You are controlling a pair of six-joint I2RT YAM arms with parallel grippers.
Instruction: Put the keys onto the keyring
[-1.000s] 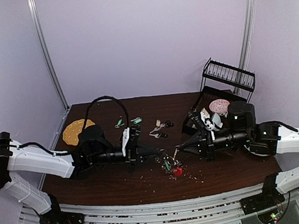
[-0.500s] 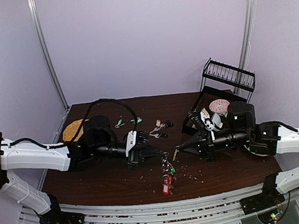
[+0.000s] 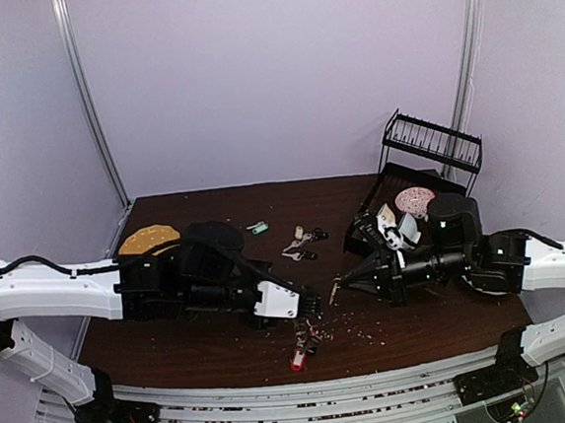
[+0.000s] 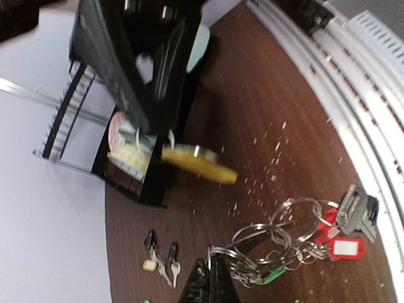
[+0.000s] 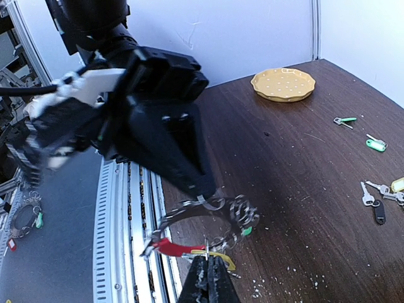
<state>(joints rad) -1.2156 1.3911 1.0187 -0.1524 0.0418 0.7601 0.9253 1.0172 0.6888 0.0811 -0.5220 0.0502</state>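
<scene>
Keyring [image 5: 170, 247] is held up over the table [image 3: 206, 352] near the front edge. It is pinched by the left gripper [image 4: 211, 264], whose jaws are closed tight on the wire loops. The metal loops are seen drooping below the fingertips. A red-tagged key [image 4: 345, 247], a grey key [image 4: 357, 210] and a green tag [image 4: 273, 275] are bunched on the low end. Whether that end touches the wood cannot be told.

The right gripper [image 5: 207, 265] is clamped on a yellow-tagged key [image 4: 199, 163]. This key is held in the air near the ring, and in the left wrist view it is seen apart from it. The two grippers are pointed at each other at mid-table.

Loose keys [image 3: 303, 242] are left lying further back on the table, with a green-tagged key [image 3: 257, 228] beside them. A yellow plate [image 5: 283, 84] is set at the far left corner and a black rack [image 3: 431, 141] at the far right. Pale crumbs [image 4: 278, 164] are scattered on the wood.
</scene>
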